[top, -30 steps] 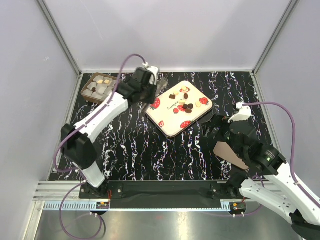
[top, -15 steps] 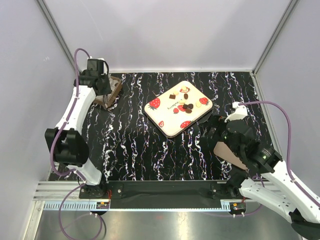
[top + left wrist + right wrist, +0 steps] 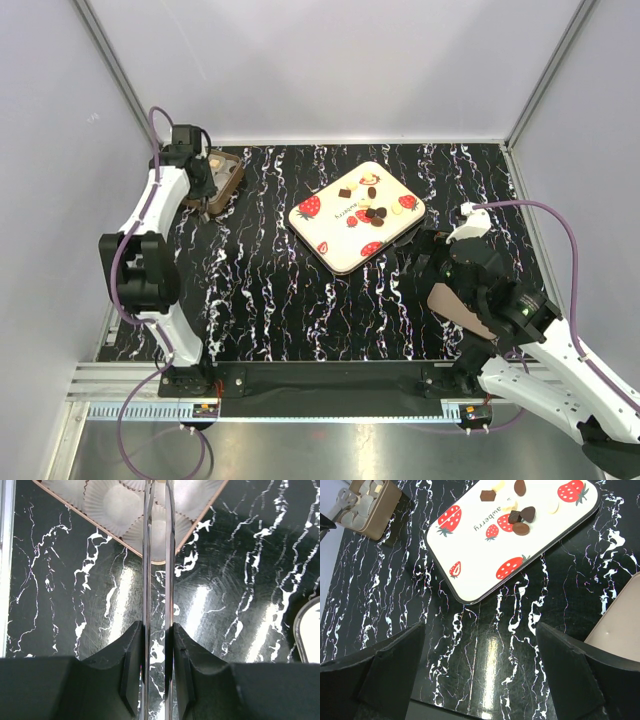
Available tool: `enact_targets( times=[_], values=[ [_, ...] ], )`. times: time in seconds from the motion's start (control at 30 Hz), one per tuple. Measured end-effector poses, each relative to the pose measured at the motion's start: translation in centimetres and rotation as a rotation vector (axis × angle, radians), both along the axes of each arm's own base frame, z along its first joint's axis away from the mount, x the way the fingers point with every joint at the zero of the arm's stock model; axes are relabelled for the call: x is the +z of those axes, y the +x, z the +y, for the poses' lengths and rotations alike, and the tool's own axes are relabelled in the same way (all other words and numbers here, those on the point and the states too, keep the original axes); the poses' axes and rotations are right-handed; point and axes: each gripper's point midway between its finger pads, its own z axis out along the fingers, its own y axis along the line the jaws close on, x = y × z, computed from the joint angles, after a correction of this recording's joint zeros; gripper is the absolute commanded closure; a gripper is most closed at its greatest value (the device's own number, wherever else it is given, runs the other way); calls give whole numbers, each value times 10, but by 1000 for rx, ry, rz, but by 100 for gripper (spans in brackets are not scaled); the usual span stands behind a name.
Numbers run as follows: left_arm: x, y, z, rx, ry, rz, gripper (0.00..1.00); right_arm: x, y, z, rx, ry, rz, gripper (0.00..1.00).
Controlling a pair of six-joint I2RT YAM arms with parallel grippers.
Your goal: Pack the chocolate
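Note:
Several chocolates [image 3: 372, 205], dark, tan and cream, lie on the white strawberry tray [image 3: 335, 245]; they also show in the right wrist view [image 3: 521, 516]. The brown box [image 3: 228, 176] of white paper cups [image 3: 112, 502] stands at the far left. My left gripper [image 3: 203, 186] hovers over its near corner, shut on metal tweezers [image 3: 157, 555] that reach over the cups. The tweezer tips run past the frame's top edge, so I cannot tell what they hold. My right gripper [image 3: 420, 258] is open and empty, near the tray's right corner.
A tan box lid [image 3: 462, 310] lies under my right arm, also at the right edge of the right wrist view [image 3: 620, 625]. The black marbled table [image 3: 280, 300] has walls at the back and sides. The box [image 3: 372, 507] sits by the left wall.
My left arm swung from the tray's left edge over to the brown box, then settled lower over its near corner. My right arm crept slightly toward the tray.

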Motion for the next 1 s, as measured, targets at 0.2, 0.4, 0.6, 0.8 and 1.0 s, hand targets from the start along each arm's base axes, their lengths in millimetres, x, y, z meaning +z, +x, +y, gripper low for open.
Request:
enact_targets(
  times=[0.2, 0.4, 0.6, 0.8, 1.0],
  values=[
    [-15, 3, 15, 33, 0, 29, 69, 0, 0, 0, 0, -1, 2, 0],
    [-25, 5, 19, 36, 6, 48, 69, 0, 1, 1, 0, 2, -2, 0],
    [-33, 14, 20, 26, 13, 57, 67, 1, 1, 0, -4, -1, -4, 0],
    [-33, 21, 24, 24, 34, 55, 58, 1, 1, -2, -6, -6, -10, 0],
    [-31, 22, 24, 24, 36, 51, 57, 3, 2, -4, -19, -7, -18, 0]
  ],
)
